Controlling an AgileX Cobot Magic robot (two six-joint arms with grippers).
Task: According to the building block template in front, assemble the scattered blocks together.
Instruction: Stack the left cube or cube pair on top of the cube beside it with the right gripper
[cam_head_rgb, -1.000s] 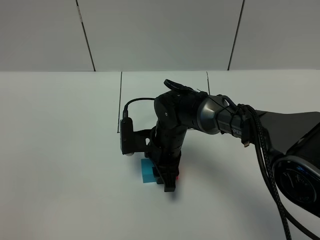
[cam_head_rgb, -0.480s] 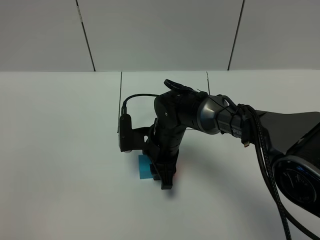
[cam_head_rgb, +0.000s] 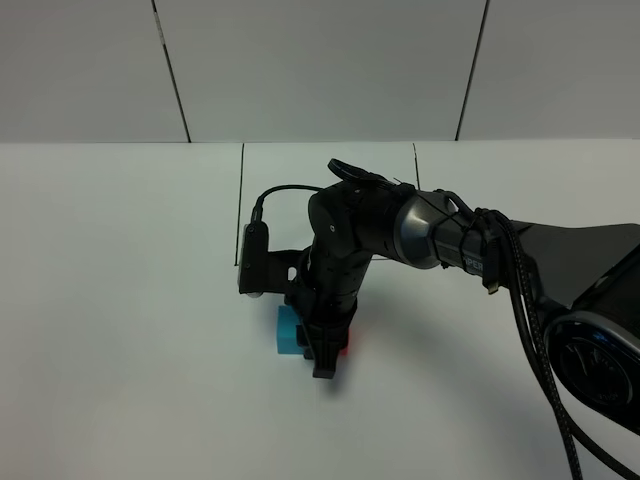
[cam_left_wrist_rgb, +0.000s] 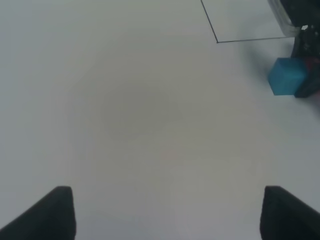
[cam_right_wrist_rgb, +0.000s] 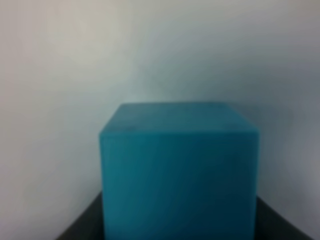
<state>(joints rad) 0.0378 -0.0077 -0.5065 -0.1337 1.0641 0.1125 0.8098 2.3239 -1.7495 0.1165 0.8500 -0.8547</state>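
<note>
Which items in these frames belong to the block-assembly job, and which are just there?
Job:
- cyan-blue cube, pressed against the right tool
- red cube, only a sliver showing behind that tool

Just there:
- white table with thin black outline
- left tool, open over bare table, nothing held

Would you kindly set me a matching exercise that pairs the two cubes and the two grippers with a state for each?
Things:
1. blue cube
2. red cube
3. left gripper
4. right gripper

States:
A. open
B. shut
C. mostly hidden in the high view
D. fills the right wrist view

Pairs: 1-D, 2-C, 3-A, 4-B
</note>
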